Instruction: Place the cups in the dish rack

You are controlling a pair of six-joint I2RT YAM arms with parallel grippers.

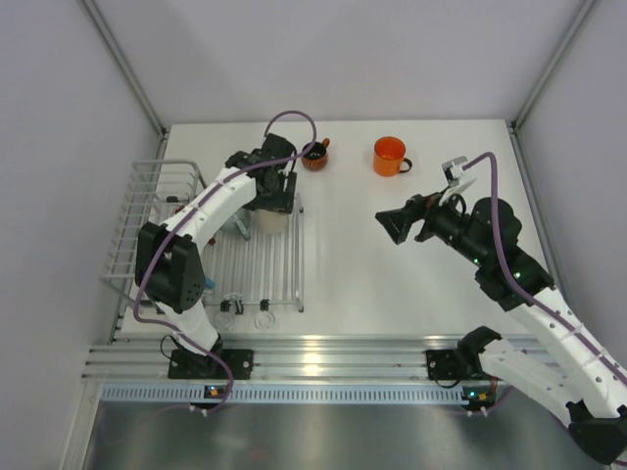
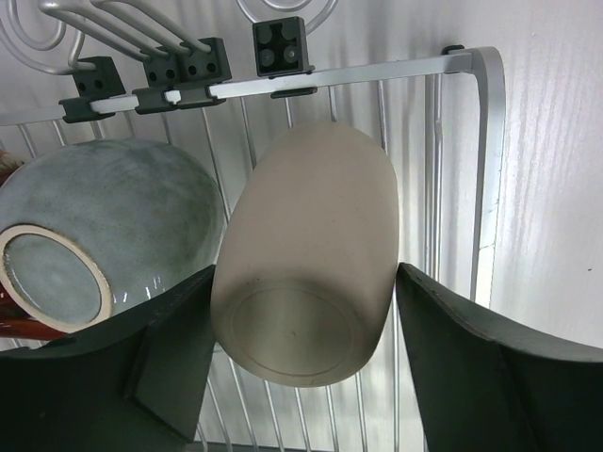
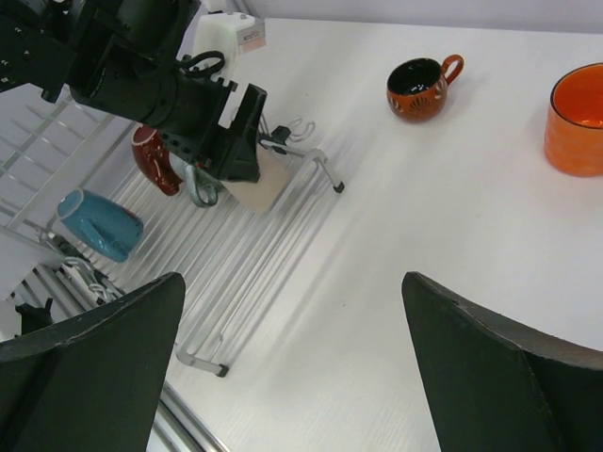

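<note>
Looking down from above, I saw the left claw point(image 1: 272, 201) stretched over the white dish rack point(image 1: 137, 196), the cream-beige mug point(image 1: 270, 223) right under it on the low slatted part. Just past that claw the small dark red mug point(image 1: 314, 155) stood on the table point(image 1: 392, 284), and the orange mug point(image 1: 390, 156) stood further right. The right claw point(image 1: 392, 224) hung over bare table, the orange mug beyond it and apart. From the left wrist, the cream-beige mug lay base outward between the fingers point(image 2: 160, 367), both against its sides with no gap that I could see, but the claw was opening to let it go. The grey-blue mug point(image 2: 122, 217) lay just beside the left finger. From the right wrist, that claw stood released, nothing between its jaws. Ahead and to its left were the rack, the wide red mug point(image 3: 155, 160) and the grey-blue one; ahead to its right were the two table mugs.
</note>
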